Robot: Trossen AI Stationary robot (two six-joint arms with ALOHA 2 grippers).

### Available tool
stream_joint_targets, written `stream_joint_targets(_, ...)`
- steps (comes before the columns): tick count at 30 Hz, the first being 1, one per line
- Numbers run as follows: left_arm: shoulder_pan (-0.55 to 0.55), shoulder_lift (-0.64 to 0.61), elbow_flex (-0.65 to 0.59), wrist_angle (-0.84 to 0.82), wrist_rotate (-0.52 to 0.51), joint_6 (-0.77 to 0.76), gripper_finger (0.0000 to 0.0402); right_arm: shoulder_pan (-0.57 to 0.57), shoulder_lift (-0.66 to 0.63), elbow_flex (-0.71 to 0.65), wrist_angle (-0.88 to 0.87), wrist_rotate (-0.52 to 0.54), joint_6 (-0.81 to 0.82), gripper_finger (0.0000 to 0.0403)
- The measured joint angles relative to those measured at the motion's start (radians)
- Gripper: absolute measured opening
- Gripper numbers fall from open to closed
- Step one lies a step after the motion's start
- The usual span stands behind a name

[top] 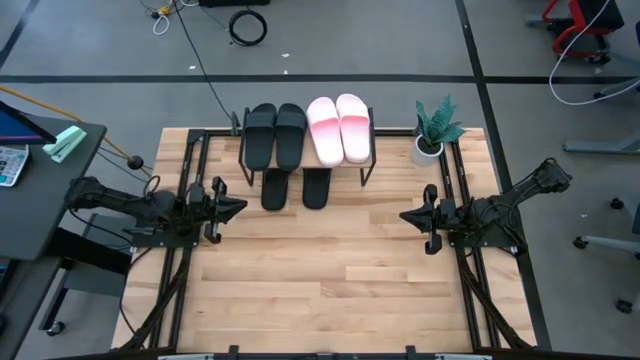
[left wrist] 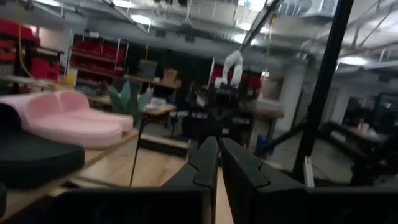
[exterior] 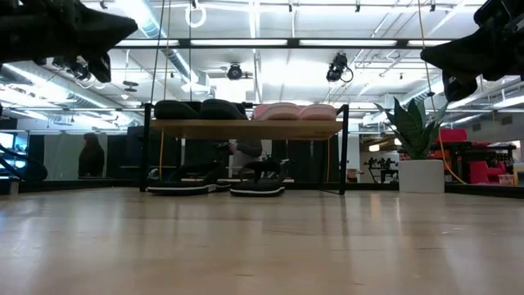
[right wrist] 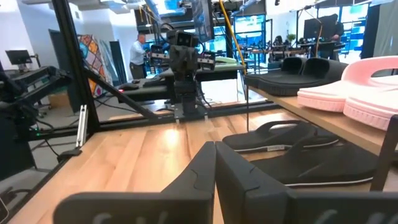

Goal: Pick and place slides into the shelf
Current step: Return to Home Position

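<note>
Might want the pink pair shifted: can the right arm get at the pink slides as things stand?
Probably yes: the pink slides lie uncovered atop the shelf at its right end, bare tabletop lies between them and the right arm, and only the potted plant stands nearby.

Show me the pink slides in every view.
High view: pink slides, top centre, right of the black slides.
Low view: on the shelf, right half.
Left wrist view: beyond the near black slide.
Right wrist view: nearest, on the shelf.
Shared landmark: the black slides beside them.
</note>
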Motion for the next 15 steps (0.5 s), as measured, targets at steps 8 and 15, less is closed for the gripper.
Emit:
stream_joint_targets(8,0.0,0.002,-0.009,-0.163,-0.058,-0.066,0.0034,0.0,0.0,0.0,0.0,0.0,0.001,0.0016)
stream_joint_targets(15,0.0,0.002,-0.01,-0.219,-0.139,-0.099,0.0041,0.0,0.0,0.0,0.0,0.0,0.0,0.0016)
